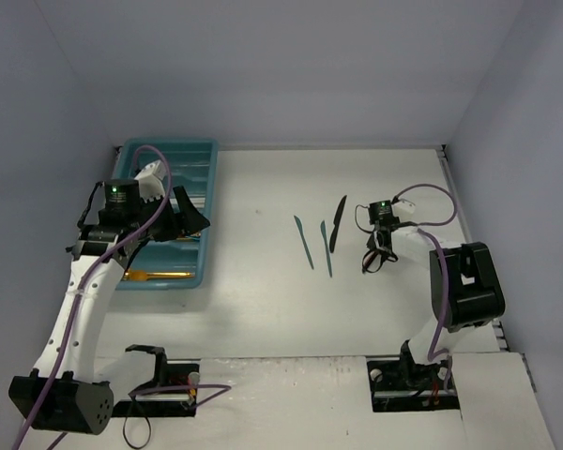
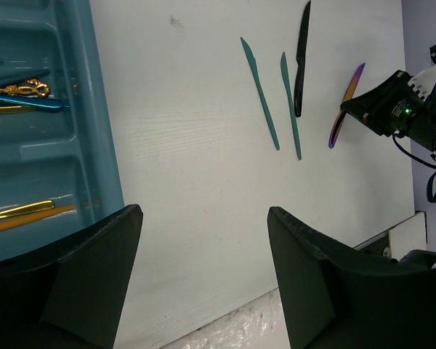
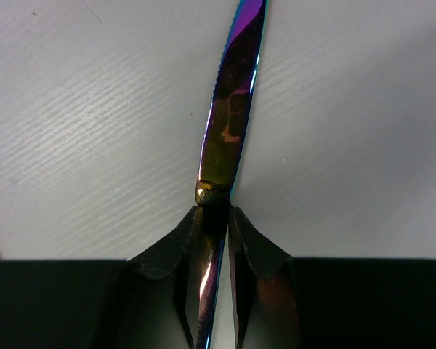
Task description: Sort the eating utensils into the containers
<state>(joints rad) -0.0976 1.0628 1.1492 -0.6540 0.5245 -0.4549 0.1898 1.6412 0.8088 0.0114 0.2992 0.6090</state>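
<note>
Iridescent purple-gold knife [image 3: 229, 123]: you see the right end effector [image 3: 215, 218] clamped on it. Your left end effector [image 2: 203, 225] stands apart; the teal tray [image 2: 105, 145] holds gold utensils [image 2: 18, 211].

A teal cutlery tray [image 1: 169, 143], two teal knives [image 1: 304, 242], a black knife [image 1: 338, 223] and a purple knife [image 2: 346, 105] are lying on the white table [image 1: 263, 300].

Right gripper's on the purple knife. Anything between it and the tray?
Flat on the table between the purple knife and the tray: a black knife, a teal knife and a second teal knife; a lifted carry likely clears these. The left gripper hangs open over the tray, possibly blocking the drop.
</note>
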